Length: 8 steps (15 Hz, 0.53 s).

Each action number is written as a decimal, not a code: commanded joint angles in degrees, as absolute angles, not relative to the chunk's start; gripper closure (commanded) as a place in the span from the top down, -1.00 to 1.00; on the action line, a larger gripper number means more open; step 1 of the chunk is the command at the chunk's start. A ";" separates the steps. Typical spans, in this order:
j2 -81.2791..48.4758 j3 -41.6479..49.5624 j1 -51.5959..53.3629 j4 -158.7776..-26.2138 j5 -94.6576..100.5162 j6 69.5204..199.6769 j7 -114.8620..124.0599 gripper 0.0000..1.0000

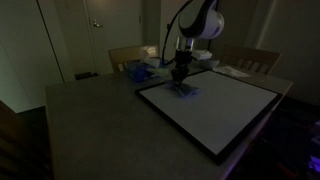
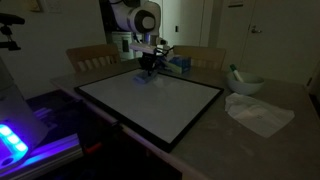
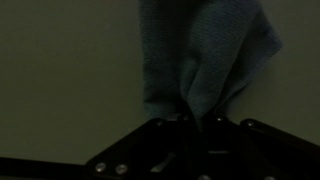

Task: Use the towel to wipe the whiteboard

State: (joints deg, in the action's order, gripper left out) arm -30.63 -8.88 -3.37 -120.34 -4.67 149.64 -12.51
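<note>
Dimly lit, the scene shows a Franka arm (image 1: pixel 197 25) bent down over a grey tabletop (image 1: pixel 85 120), its jaws clenched on the towel (image 1: pixel 185 88), a small blue-purple cloth that hangs straight below the jaws and meets the white face of the whiteboard (image 1: pixel 225 115). In both exterior views the cloth's lower end lies on the board directly under the jaws, near one black-framed edge, while the far larger part of the board spreads away from the jaws toward each camera. In the wrist view the towel (image 3: pixel 205 60) fills the upper middle of the picture. Its folds narrow into a bunch pinched between the jaws, whose dark housing crosses the bottom edge; the surface around the cloth is too dark to describe further. Just beyond the jaws, off the board's edge, a pale blue-and-white heap (image 1: pixel 135 68) sits on the tabletop. Past that heap, wooden chairs (image 2: pixel 92 55) stand against the tabletop's side. Well apart from the jaws, off the board's other side, a white sheet (image 2: pixel 258 112) lies on the tabletop. A pale bowl (image 2: pixel 245 83) sits just beside it, holding a stick-like thing whose kind cannot be told. Farthest from the jaws, a device glowing blue and violet (image 2: pixel 12 140) shows at the corner of an exterior view.
</note>
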 commanded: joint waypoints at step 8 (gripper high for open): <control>-29.55 -9.36 -2.00 -122.09 -7.63 143.08 -10.85 -0.94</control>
